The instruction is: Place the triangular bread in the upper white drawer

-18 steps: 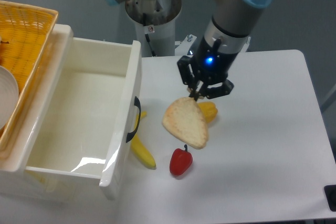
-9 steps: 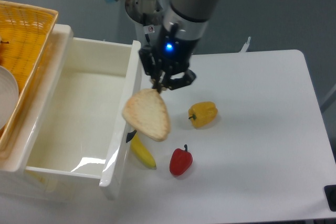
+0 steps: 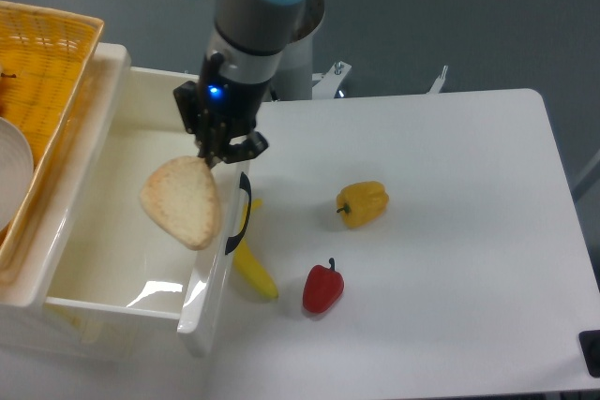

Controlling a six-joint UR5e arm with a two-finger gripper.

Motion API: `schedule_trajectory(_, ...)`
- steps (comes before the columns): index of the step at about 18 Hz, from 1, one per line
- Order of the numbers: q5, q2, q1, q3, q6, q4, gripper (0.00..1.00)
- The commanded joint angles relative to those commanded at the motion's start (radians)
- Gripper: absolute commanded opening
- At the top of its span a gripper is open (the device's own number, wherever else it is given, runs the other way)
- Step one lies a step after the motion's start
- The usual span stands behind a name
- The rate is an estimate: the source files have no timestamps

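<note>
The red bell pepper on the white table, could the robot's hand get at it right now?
Probably not yet: the hand is shut on the tan triangular bread over the open white plastic drawer. The red bell pepper itself lies uncovered, apart from the yellow banana, so the approach from above looks free.

White worktop [image 3: 469, 259] with three pieces of produce.

A red pepper [image 3: 322, 288] lies near the front (stem up). The yellow pepper [image 3: 363, 203] sits behind it and slightly to its right, apart from it. A banana [image 3: 251, 267] lies just left of the red pepper, angled, one end reaching under a white drawer front.
</note>
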Motion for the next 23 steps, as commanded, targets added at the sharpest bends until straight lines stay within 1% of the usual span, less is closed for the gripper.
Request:
schedule_trajectory(2, 0.003, -0.002, -0.02, -0.02, -0.008, 0.009, 0.03)
schedule_trajectory(5, 0.011, -0.002, -0.034, -0.054, -0.009, 0.057, 0.03)
schedule_trajectory(8, 0.011, -0.006, -0.035, -0.058, -0.008, 0.068, 0.06)
schedule_trajectory(9, 0.011, -0.006, -0.035, -0.058, -0.006, 0.068, 0.15)
schedule_trajectory(12, 0.011, -0.008, -0.04, -0.058, 0.001, 0.075, 0.66)
schedule_trajectory(13, 0.011, -0.011, -0.04, -0.058, 0.002, 0.093, 0.82)
schedule_trajectory(14, 0.011, -0.017, -0.042, -0.058, 0.003, 0.11, 0.93)
schedule_trajectory(15, 0.011, -0.018, -0.043, -0.058, 0.002, 0.124, 0.97)
schedule_trajectory(16, 0.011, -0.018, -0.048, -0.058, 0.003, 0.132, 0.99)
schedule_trajectory(18, 0.011, -0.025, -0.061, -0.057, 0.002, 0.135, 0.99)
schedule_trajectory(23, 0.012, -0.026, -0.061, -0.057, 0.003, 0.135, 1.0)
